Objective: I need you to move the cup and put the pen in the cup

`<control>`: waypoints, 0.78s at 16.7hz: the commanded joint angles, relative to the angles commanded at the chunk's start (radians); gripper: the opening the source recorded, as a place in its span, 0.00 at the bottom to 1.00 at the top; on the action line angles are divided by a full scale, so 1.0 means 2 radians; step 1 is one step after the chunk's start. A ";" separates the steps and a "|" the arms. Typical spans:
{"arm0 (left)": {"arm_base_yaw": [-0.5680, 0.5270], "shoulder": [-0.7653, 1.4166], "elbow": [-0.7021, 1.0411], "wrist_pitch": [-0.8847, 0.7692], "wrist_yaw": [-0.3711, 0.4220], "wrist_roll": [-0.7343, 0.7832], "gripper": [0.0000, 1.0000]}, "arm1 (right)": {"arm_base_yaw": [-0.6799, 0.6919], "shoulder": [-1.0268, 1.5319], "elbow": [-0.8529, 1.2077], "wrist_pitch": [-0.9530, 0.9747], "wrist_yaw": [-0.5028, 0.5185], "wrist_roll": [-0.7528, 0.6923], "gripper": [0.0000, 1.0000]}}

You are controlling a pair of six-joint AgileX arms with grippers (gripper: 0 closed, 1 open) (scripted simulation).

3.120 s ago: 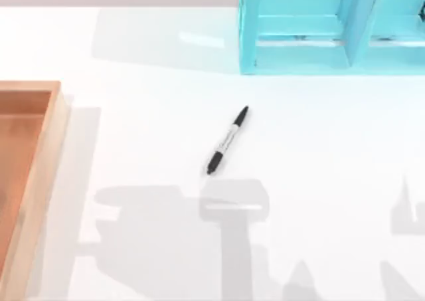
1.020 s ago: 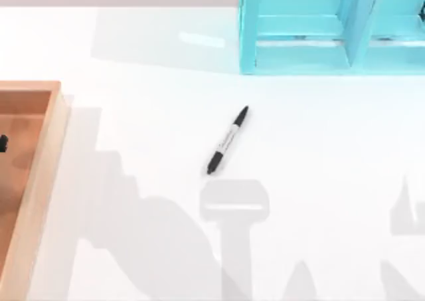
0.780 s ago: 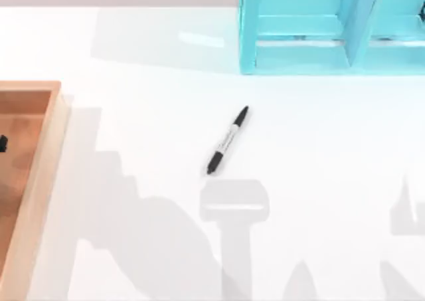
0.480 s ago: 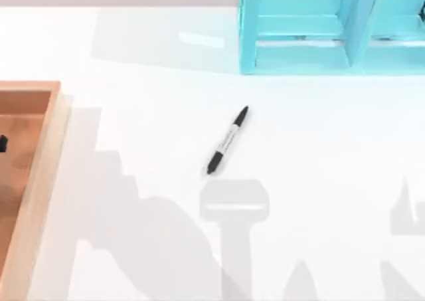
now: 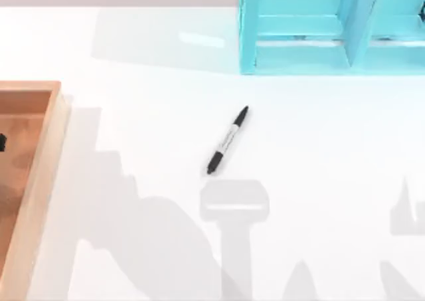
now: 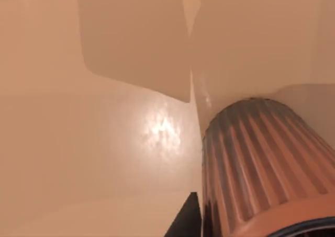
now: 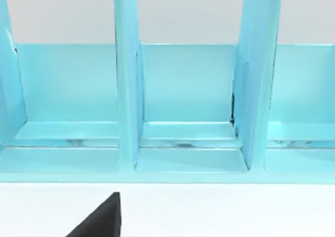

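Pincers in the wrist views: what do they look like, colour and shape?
The left pincer shows as a plain matte black, straight-edged wedge. The right pincer is the same black, angular and flat-faced. No cables or markings are visible on either.

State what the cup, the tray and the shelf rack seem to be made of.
Cup: looks like copper-toned metal, ribbed wall with a soft sheen.
Tray: looks like light wood, tan and matte on the rim, its floor faintly glossy.
Shelf rack: smooth turquoise panels, painted wood or plastic; cannot tell which.

One pen [image 5: 228,140], one cup [image 6: 259,164], one wooden tray [image 5: 41,161], one blue rack [image 5: 332,28].
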 joint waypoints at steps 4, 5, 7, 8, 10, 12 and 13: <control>0.005 -0.001 0.047 -0.046 0.005 -0.014 0.00 | 0.000 0.000 0.000 0.000 0.000 0.000 1.00; -0.001 -0.002 0.065 -0.065 0.005 -0.022 0.00 | 0.000 0.000 0.000 0.000 0.000 0.000 1.00; -0.020 -0.003 0.105 -0.107 0.006 -0.047 0.00 | 0.000 0.000 0.000 0.000 0.000 0.000 1.00; -0.034 -0.004 0.125 -0.131 0.006 -0.064 0.00 | 0.000 0.000 0.000 0.000 0.000 0.000 1.00; -0.077 -0.007 0.166 -0.178 0.006 -0.103 0.00 | 0.000 0.000 0.000 0.000 0.000 0.000 1.00; -0.132 -0.012 0.202 -0.221 0.004 -0.145 0.00 | 0.000 0.000 0.000 0.000 0.000 0.000 1.00; -0.158 -0.016 0.218 -0.239 0.003 -0.166 0.00 | 0.000 0.000 0.000 0.000 0.000 0.000 1.00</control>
